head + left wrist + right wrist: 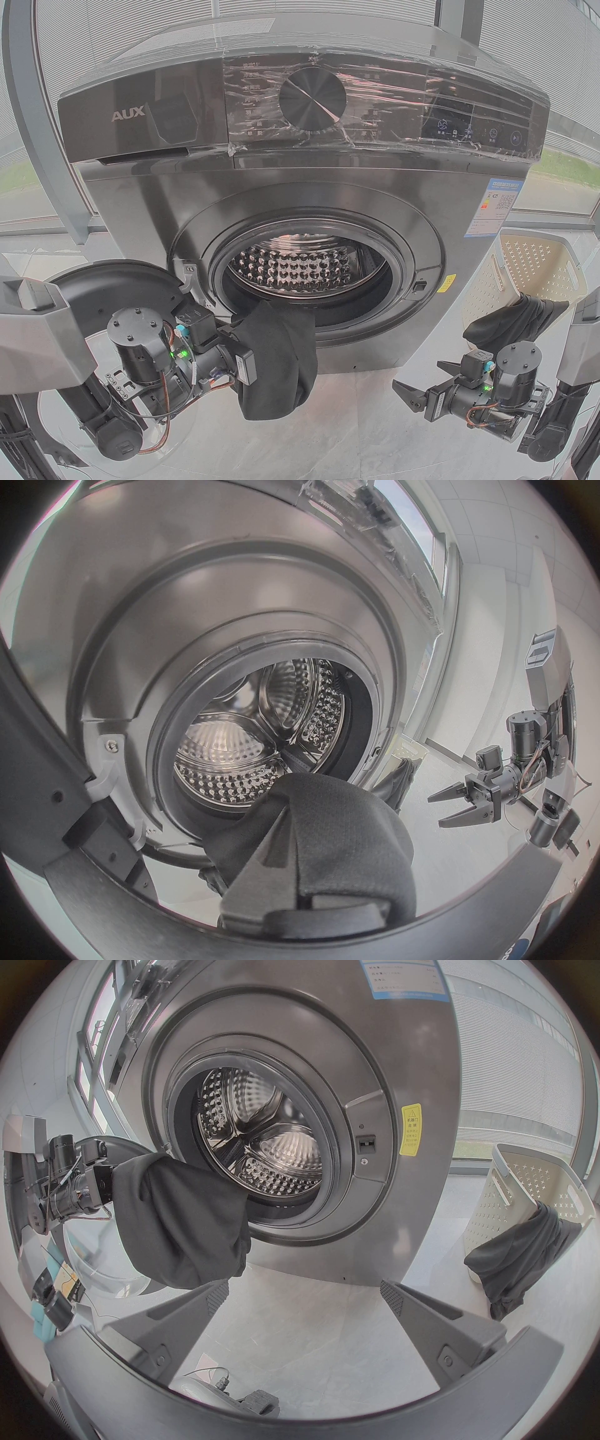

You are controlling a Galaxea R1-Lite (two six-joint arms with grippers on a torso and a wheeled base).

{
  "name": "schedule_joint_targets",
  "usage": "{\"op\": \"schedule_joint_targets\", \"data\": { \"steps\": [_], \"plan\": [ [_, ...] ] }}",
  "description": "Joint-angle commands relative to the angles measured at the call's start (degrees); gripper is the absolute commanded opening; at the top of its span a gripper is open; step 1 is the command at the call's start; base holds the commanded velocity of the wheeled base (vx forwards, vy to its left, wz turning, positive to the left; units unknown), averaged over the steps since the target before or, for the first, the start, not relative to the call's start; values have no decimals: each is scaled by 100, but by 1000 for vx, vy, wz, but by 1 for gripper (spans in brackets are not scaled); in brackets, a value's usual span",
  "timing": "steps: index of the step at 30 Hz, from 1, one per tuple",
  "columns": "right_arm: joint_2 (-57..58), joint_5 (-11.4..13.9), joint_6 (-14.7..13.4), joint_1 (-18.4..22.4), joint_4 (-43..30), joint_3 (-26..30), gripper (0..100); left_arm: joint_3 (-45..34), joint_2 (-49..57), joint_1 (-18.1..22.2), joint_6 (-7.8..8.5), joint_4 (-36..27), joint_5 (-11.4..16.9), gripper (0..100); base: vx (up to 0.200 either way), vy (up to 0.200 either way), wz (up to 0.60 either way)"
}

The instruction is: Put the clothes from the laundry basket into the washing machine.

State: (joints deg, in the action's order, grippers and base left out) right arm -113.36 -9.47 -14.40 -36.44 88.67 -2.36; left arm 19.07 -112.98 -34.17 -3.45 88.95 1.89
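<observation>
The washing machine (300, 181) stands with its round door (112, 290) swung open to the left, and the steel drum (306, 265) shows inside. My left gripper (250, 365) is shut on a black garment (278, 362) just below the lower left rim of the opening. The cloth drapes over its fingers (275, 867) and its top touches the door seal. My right gripper (415, 390) hovers open and empty low at the right, near the floor. Its fingers (187, 1322) are spread wide. The laundry basket (540, 265) stands upright at the far right, a second black garment (515, 322) spilling out.
Pale tiled floor (369, 425) spreads in front of the machine between the two arms. The open door occupies the space behind my left arm. The basket (531, 1185) sits close beside the machine's right side.
</observation>
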Motion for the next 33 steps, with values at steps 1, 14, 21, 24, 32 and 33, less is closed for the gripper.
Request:
{"op": "schedule_joint_targets", "data": {
  "steps": [1,14,21,24,32,33],
  "plan": [
    [-2,16,-2,-21,1,8,100,-17,-40,-151,-15,43,-4,0,0,0,0],
    [244,33,25,-303,1,17,100,1047,-813,-723,-569,43,-57,0,0,0,0],
    [402,33,42,-408,1,34,100,2057,-1815,-608,-569,34,-83,0,0,0,0],
    [429,33,42,-408,1,34,100,2655,-2184,-433,-551,25,-207,0,0,0,0],
    [517,42,51,-426,-8,52,100,4052,-2755,24,-551,-836,-312,0,0,0,0],
    [517,33,51,-426,-8,43,100,4158,-2755,42,-551,-968,-312,0,0,0,0]
  ]
}}
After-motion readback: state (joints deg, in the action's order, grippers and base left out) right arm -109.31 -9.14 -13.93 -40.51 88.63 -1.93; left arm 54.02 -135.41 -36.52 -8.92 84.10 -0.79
